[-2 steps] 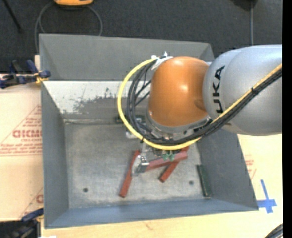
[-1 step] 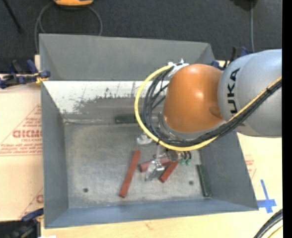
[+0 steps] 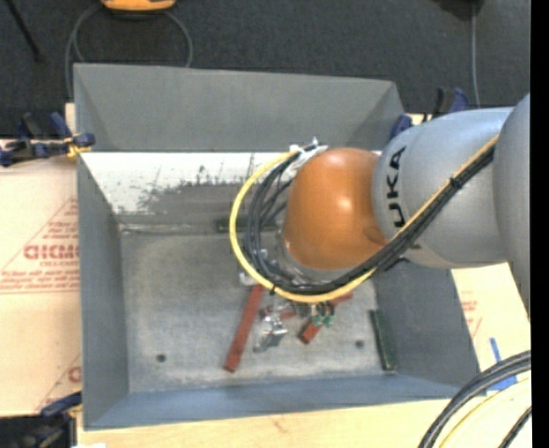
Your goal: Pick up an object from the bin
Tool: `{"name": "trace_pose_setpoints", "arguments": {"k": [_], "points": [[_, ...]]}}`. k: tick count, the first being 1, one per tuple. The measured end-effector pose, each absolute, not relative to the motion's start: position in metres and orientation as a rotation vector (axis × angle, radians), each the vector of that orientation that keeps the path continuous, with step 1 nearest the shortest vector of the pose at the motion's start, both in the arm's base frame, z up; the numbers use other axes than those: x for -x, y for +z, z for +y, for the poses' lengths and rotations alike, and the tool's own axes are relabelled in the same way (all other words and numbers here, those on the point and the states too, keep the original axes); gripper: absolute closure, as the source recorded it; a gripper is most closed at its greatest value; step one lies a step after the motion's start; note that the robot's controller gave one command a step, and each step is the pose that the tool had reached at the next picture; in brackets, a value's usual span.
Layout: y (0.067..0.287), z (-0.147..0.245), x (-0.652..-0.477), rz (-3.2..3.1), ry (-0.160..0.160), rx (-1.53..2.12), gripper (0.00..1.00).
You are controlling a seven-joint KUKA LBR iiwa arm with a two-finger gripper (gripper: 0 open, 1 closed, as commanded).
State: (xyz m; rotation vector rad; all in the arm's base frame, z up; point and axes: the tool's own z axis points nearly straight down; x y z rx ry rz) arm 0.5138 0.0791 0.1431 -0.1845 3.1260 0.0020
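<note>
- The silver robot arm (image 3: 461,194) comes in from the right, and its orange dome-shaped cover (image 3: 335,208) hangs over the middle of the grey metal bin (image 3: 97,325).
- A loop of yellow and black cables (image 3: 246,222) curls round the left side of that cover.
- Below the cover the pincer (image 3: 273,332) is right down near the bin floor, towards the front and a little right of centre.
- Open or closed? From this angle I cannot tell, and nothing can be seen gripped in it.
- Just to its left lies a long reddish-brown stick (image 3: 241,339), flat on the floor. It slants from under the cover down towards the front-left.
- The pincer sits just beside the stick's upper half. Whether the two are touching I cannot make out.
- On the pincer's other side, close by, is a small red-brown block (image 3: 307,330), with a small green piece (image 3: 326,318) just above and to the right of it.
- Further right, well apart from the pincer, a dark narrow flat strip (image 3: 382,339) lies along the foot of the right wall.
- The left half of the floor is bare grey metal, scuffed and speckled.
</note>
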Motion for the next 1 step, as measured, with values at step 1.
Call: {"name": "trace_pose_setpoints", "arguments": {"k": [1], "points": [[0.1027, 0.0596, -0.5149, 3.116, 0.000, 0.388, 0.00]]}}
